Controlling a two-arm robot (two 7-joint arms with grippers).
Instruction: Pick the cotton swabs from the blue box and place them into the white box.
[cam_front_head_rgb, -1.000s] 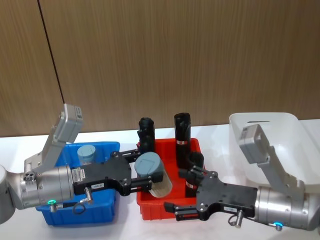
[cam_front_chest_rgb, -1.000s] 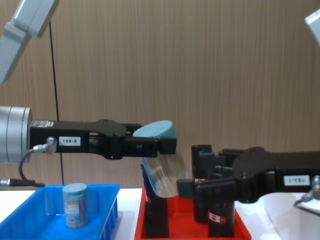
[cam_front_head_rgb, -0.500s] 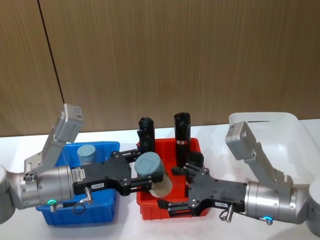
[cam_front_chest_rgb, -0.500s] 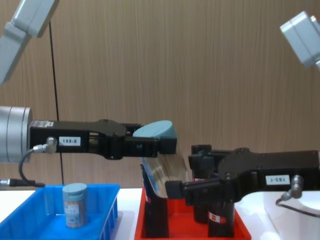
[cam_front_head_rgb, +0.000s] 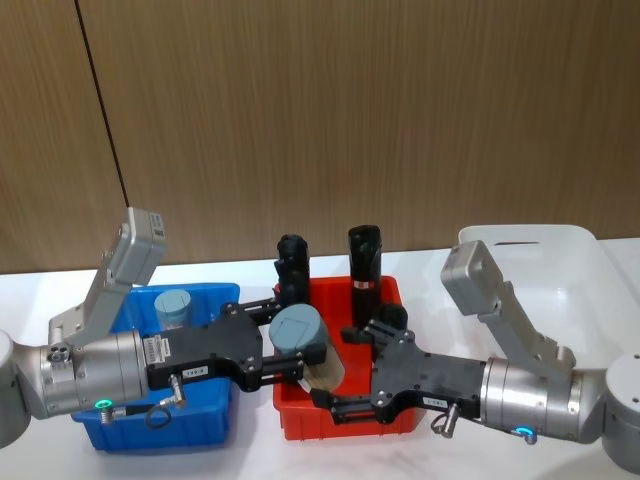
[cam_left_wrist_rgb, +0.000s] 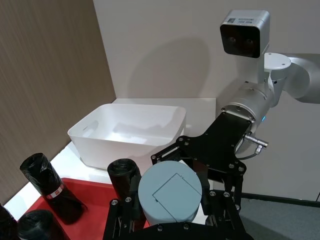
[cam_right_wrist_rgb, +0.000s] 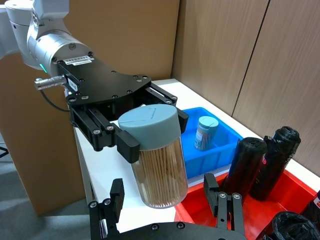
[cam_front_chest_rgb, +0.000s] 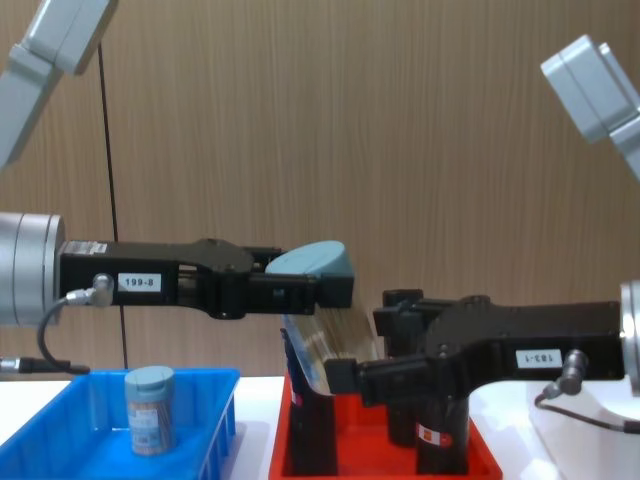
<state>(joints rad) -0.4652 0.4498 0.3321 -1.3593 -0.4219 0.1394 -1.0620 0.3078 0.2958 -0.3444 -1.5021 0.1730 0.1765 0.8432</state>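
Note:
My left gripper (cam_front_head_rgb: 300, 352) is shut on a jar of cotton swabs (cam_front_head_rgb: 308, 345), clear with a grey-blue lid. It holds the jar in the air over the left edge of the red tray. My right gripper (cam_front_head_rgb: 338, 376) is open, and its fingers (cam_right_wrist_rgb: 116, 199) stand on either side of the jar's lower end (cam_right_wrist_rgb: 161, 175), apart from it. A second jar of cotton swabs (cam_front_head_rgb: 173, 305) stands upright in the blue box (cam_front_head_rgb: 215, 418) at the left. The white box (cam_front_head_rgb: 528, 240) sits at the far right, behind my right arm.
A red tray (cam_front_head_rgb: 300, 420) lies between the two boxes and holds four upright black rolls (cam_front_head_rgb: 365, 265) with red-and-white labels, just behind the held jar. A wooden wall closes off the back of the white table.
My right gripper has moved left, from just right of the jar's lower end to either side of the held jar. The left arm and its jar have stayed still.

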